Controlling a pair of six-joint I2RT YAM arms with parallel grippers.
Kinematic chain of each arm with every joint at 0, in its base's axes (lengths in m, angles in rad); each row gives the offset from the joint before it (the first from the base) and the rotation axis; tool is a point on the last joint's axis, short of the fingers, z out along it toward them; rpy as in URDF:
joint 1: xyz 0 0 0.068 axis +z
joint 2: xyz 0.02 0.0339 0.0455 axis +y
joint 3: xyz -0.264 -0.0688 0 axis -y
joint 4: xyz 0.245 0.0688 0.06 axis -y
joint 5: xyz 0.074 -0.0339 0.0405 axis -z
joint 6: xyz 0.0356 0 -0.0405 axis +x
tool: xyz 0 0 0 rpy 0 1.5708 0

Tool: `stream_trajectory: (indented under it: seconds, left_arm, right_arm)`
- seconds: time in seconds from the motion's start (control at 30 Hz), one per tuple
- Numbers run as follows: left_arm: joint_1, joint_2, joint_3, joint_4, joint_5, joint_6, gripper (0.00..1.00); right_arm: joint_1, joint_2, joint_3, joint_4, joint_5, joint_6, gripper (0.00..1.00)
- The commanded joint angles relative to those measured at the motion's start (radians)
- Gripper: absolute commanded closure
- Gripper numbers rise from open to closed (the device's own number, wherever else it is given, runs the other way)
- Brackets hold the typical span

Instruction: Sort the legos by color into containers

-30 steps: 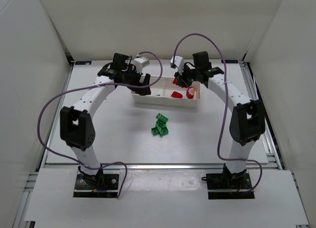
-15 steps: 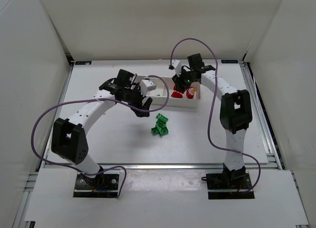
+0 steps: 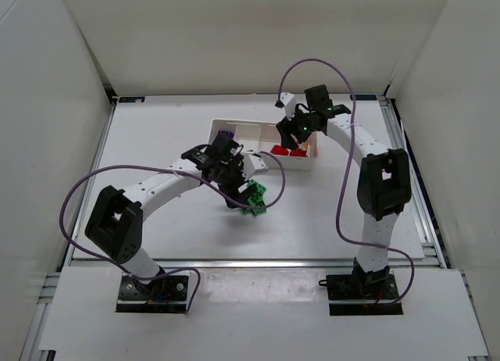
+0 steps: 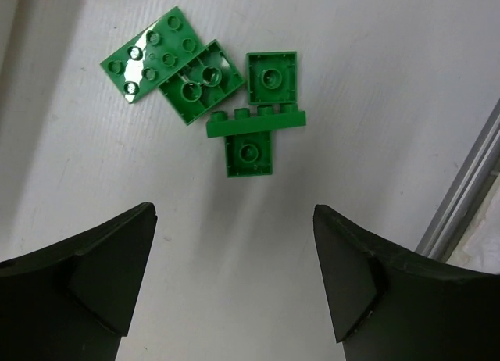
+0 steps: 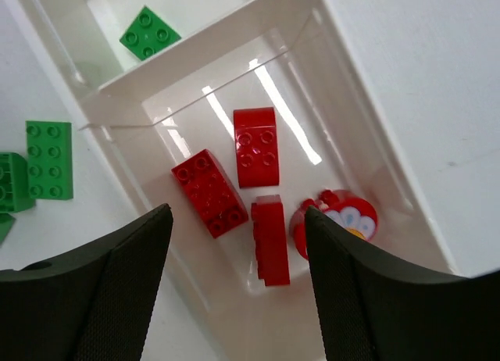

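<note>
Left gripper (image 4: pixel 234 251), jaws spread and empty, hangs over green legos (image 4: pixel 223 103) clustered on the table (image 4: pixel 375 80); right gripper (image 5: pixel 238 220), likewise spread, hovers above red legos (image 5: pixel 254 146) in the tray's (image 5: pixel 375 142) end compartment, one green brick (image 5: pixel 150 31) next door

no readable text, labels or numbers anywhere

I have the left arm (image 3: pixel 156 185) stretched forward and curled inward; the left gripper (image 4: pixel 233 220) points down, jaws wide apart, nothing between them. The right arm (image 3: pixel 367 146) reaches far forward, elbow high; the right gripper (image 5: pixel 238 220) hangs spread too, gripping nothing.
</note>
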Motion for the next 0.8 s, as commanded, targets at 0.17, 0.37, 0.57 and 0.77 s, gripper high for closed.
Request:
stream_trajectory:
  seconds: [0.17,0.37,0.57,0.77]
  left_arm:
    - [-0.077,0.017,-0.041,0.056,-0.066,-0.008,0.01]
    - [-0.094,0.084,-0.053,0.064,-0.085,-0.042,0.01]
    - [-0.095,0.153,-0.041,0.071,-0.079,-0.042,0.04]
    - [-0.095,0.213,-0.009,0.084,-0.073,-0.042,0.15]
  right_arm:
    - [-0.079,-0.202,-0.075,-0.001,-0.01,0.065,0.28]
    - [-0.139,-0.263,-0.127,-0.016,-0.017,0.061,0.28]
    - [-0.186,-0.294,-0.146,-0.024,-0.025,0.064,0.28]
    - [-0.215,-0.309,-0.164,-0.031,-0.031,0.056,0.28]
